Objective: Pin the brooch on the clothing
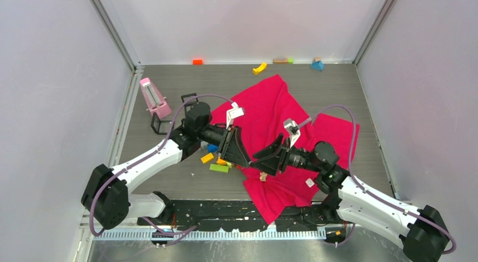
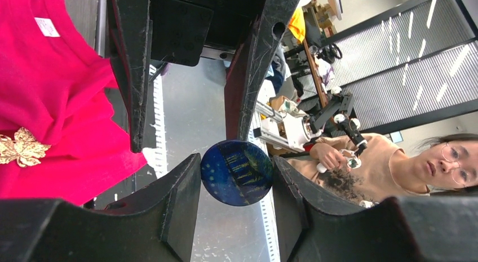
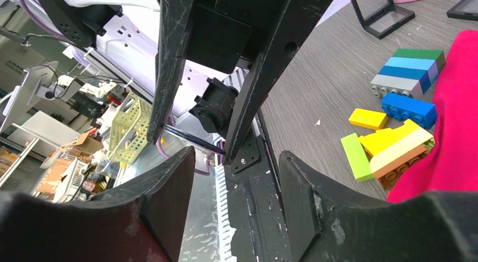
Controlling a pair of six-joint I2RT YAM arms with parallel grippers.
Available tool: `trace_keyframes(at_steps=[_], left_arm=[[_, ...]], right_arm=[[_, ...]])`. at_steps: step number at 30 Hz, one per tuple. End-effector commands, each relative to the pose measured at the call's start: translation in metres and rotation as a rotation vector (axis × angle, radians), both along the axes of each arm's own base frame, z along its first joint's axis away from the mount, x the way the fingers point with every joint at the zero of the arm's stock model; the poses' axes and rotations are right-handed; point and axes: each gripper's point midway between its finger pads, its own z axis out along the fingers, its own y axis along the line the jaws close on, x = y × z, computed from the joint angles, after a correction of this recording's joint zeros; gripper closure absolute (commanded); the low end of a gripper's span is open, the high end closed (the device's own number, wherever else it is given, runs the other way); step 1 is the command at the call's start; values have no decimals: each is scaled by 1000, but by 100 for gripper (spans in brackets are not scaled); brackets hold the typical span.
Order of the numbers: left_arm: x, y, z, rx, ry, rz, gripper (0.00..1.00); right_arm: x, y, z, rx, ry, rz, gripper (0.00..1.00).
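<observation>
while in left tool (image 2: 235, 163), blue disc (image 2: 237, 174)

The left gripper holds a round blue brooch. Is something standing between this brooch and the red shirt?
No, the right gripper stands open, facing the round blue brooch that the left gripper clamps, one fingertip close to the rim. The red shirt lies off to the side, and I see nothing between.
</observation>
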Motion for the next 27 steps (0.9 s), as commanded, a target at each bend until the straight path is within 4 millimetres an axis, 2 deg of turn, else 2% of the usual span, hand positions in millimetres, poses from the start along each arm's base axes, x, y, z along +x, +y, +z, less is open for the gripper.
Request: trace_keyframes(at_steps=[1,17,21,27], left_arm=[[-9,3,11,-38,-19,-58,71],[-14,-1,8,-20,14,-90,72],[-14,-2,4,-10,29,-94,71],[-13,-2,5,-15,21,-89,71]], right_arm=[[-4,2,38,73,-157,22,41],[-14,3,53,81,-217,85,61],[-17,3,55,82,-224,98,75],[-18,4,44,39,-192,116,96]])
